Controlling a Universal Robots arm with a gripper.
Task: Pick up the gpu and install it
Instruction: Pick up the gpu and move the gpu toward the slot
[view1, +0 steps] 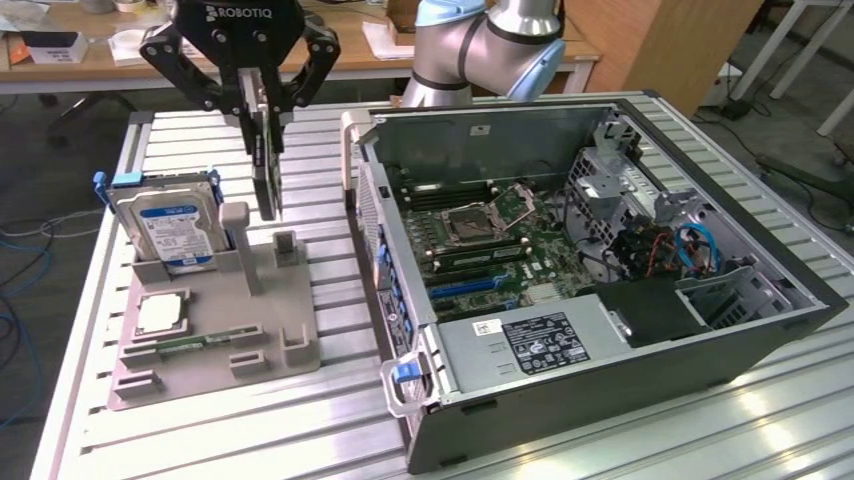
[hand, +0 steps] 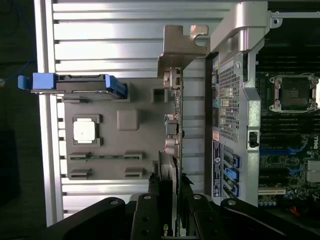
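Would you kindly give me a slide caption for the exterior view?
Robot fingers hold the gpu upright over the gray parts tray, beside the open computer case.

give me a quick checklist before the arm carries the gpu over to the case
1. Grip: gripper shut on the gpu at its top edge: ok
2. Card hangs upright, bracket looks straight: ok
3. Card apart from the hard drive: ok
4. Lower edge lifted off the grey holder: ok
5. Case side open, motherboard exposed: ok
6. Rear opening for the bracket free: cannot tell
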